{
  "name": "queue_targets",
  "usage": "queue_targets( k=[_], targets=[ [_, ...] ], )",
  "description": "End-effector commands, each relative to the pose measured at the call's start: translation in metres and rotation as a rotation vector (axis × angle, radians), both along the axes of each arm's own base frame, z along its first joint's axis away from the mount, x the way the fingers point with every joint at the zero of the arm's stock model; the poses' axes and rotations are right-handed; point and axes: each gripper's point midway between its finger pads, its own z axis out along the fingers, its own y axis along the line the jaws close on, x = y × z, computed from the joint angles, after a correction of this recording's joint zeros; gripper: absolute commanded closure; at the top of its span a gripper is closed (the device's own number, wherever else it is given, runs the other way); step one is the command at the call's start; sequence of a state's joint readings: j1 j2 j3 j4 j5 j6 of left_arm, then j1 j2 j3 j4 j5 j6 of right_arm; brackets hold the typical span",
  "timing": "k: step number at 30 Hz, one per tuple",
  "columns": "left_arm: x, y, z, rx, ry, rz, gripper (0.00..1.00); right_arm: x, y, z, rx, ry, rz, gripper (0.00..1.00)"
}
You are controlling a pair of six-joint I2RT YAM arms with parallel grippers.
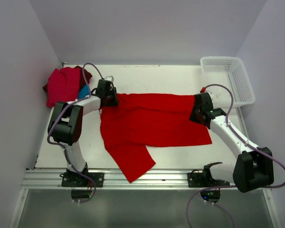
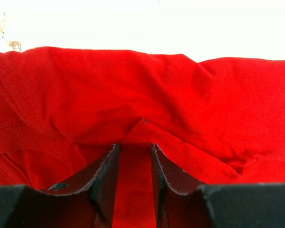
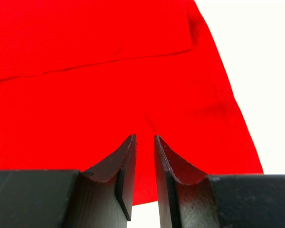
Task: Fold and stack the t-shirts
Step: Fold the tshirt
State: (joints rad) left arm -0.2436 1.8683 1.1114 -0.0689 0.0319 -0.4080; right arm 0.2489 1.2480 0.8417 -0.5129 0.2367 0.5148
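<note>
The large bright red t-shirt (image 1: 152, 123) lies spread across the middle of the table, with one flap hanging toward the front edge. My left gripper (image 1: 108, 100) is at its far left corner, and in the left wrist view it (image 2: 135, 145) is part open at a puckered fold of the red cloth (image 2: 133, 85). My right gripper (image 1: 197, 114) is at the shirt's right edge, and in the right wrist view it (image 3: 145, 137) is part open above the red cloth (image 3: 85, 71) near its hem. A pile of folded shirts sits at the far left: red (image 1: 62, 86), dark maroon (image 1: 85, 73) and teal-blue (image 1: 83, 90).
A white plastic mesh basket (image 1: 228, 80) stands at the far right corner. Bare white table (image 1: 147, 76) lies behind the shirt. The aluminium rail (image 1: 147, 178) with both arm bases runs along the front edge. Walls close in on the left, back and right.
</note>
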Motion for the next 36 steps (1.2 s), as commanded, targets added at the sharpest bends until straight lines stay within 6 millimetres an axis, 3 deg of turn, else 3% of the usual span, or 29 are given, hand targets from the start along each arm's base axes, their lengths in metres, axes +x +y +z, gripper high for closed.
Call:
queue_targets(
  k=[1,6,16,21,28,36],
  targets=[
    [0.024,-0.008,0.021,-0.019,-0.089,-0.007,0.64,0.004,0.001,0.01,-0.004,-0.033,0.013,0.74],
    [0.025,-0.008,0.017,-0.018,-0.081,-0.012,0.66,0.004,0.002,0.011,-0.002,-0.034,0.016,0.75],
    [0.024,-0.011,0.014,-0.025,-0.072,-0.025,0.99,0.001,0.0,0.01,-0.007,-0.033,0.012,0.75],
    [0.024,-0.012,0.024,-0.035,-0.092,-0.031,1.0,0.001,0.0,0.01,-0.007,-0.033,0.012,0.75],
    [0.019,-0.021,0.06,-0.043,-0.15,-0.051,1.0,0.0,0.0,0.008,-0.006,-0.03,0.012,0.75],
    [0.004,-0.023,0.073,-0.048,-0.145,-0.047,1.0,0.0,0.001,0.006,-0.001,-0.03,0.012,0.75]
  ],
)
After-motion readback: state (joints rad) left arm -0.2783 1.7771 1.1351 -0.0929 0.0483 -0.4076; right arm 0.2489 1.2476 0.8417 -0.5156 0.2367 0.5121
